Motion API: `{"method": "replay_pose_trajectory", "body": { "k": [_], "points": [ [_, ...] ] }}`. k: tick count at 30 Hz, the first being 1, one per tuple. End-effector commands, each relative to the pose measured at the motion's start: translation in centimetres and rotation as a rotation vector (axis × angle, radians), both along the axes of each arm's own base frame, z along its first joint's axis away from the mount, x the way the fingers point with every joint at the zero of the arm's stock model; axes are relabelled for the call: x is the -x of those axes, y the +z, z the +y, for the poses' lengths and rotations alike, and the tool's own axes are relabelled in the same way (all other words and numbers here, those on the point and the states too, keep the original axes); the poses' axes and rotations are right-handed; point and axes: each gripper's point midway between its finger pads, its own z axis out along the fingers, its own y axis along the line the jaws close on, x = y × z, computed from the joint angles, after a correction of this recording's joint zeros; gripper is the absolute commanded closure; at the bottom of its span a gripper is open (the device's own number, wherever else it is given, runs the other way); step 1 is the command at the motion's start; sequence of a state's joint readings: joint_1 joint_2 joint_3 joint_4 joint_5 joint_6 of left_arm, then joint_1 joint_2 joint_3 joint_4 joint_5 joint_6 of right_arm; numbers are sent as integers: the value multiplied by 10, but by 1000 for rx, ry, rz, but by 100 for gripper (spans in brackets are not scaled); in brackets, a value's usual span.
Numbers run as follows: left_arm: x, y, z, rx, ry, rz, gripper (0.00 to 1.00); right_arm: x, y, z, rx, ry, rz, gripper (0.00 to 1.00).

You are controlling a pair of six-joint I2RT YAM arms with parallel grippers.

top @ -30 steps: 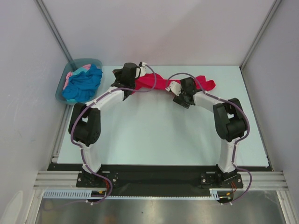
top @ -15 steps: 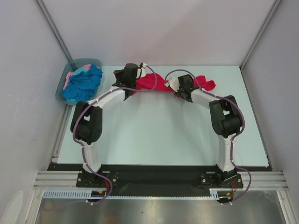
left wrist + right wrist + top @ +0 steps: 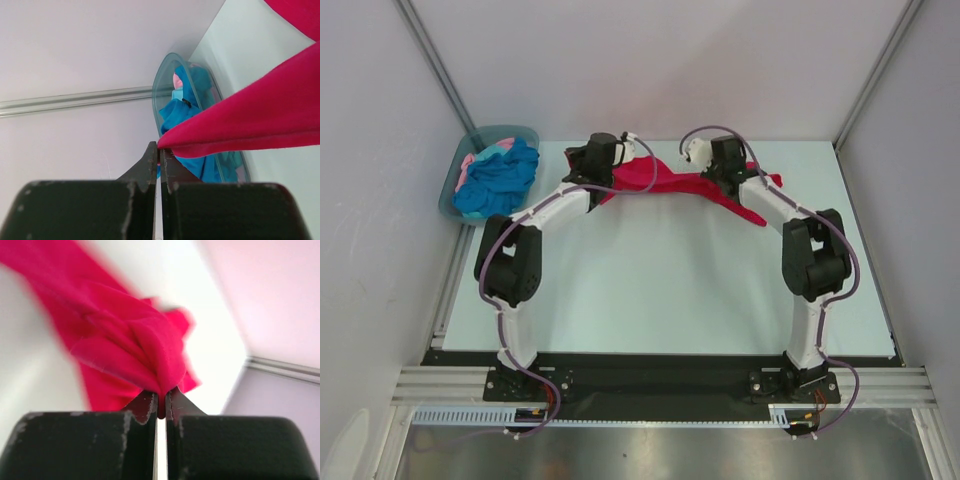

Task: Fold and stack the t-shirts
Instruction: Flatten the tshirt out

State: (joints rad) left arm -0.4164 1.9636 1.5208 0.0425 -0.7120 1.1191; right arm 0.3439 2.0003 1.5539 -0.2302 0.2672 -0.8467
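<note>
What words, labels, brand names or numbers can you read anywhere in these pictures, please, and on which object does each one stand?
There is no readable text in any view.
The crimson-red cloth t-shirt is plain, with no print.
The turquoise-blue cloth t-shirt and the grey-teal plastic tub that holds it show no label.
Any marks on the black arm base plates are too small to read.

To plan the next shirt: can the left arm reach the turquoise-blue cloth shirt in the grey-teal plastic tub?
Probably not yet: the way looks free, but the left gripper is shut on the crimson-red cloth shirt.
</note>
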Motion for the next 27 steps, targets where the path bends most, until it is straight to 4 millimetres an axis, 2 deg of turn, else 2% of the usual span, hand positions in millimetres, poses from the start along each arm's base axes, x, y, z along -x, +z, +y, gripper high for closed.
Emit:
{"method": "replay_pose_trajectory", "body": {
  "k": [1, 3, 4, 5, 8, 9, 10, 11, 12, 13, 15, 19, 20, 22, 27],
  "points": [
    [-8, 25, 0, 12, 14, -66, 99, -26, 107, -25, -2, -63, -270, 100],
    [-10, 27, -2, 15, 11, -70, 100, -35, 118, -34, 8, -83, -317, 100],
    [-10, 27, -1, 15, 13, -70, 100, -38, 115, -38, 30, -83, -316, 100],
    [-11, 27, -1, 15, 13, -70, 100, -41, 111, -42, 42, -91, -312, 100],
    [-10, 28, -2, 17, 15, -72, 100, -48, 76, -48, 65, -99, -256, 95],
    [-10, 27, -2, 16, 13, -70, 100, -49, 62, -49, 76, -100, -230, 81],
    [-9, 29, -2, 19, 14, -73, 100, -51, 39, -50, 98, -102, -188, 72],
    [-8, 29, -2, 20, 16, -74, 100, -53, 26, -50, 116, -99, -167, 65],
    [-8, 29, -2, 18, 16, -71, 100, -55, 18, -50, 126, -106, -163, 44],
    [-7, 29, -1, 21, 17, -72, 100, -58, 2, -51, 145, -117, -144, 36],
    [-5, 30, 0, 22, 17, -71, 100, -62, -6, -51, 159, -133, -144, 26],
    [-1, 29, 1, 19, 18, -65, 100, -64, -1, -49, 162, -171, -175, 23],
    [-1, 28, 2, 19, 19, -63, 100, -67, 11, -48, 146, -181, -218, 24],
    [0, 28, 2, 21, 21, -64, 100, -65, 16, -47, 143, -179, -220, 24],
    [0, 25, 1, 25, 21, -61, 100, -52, 43, -44, 106, -145, -243, 26]
  ]
}}
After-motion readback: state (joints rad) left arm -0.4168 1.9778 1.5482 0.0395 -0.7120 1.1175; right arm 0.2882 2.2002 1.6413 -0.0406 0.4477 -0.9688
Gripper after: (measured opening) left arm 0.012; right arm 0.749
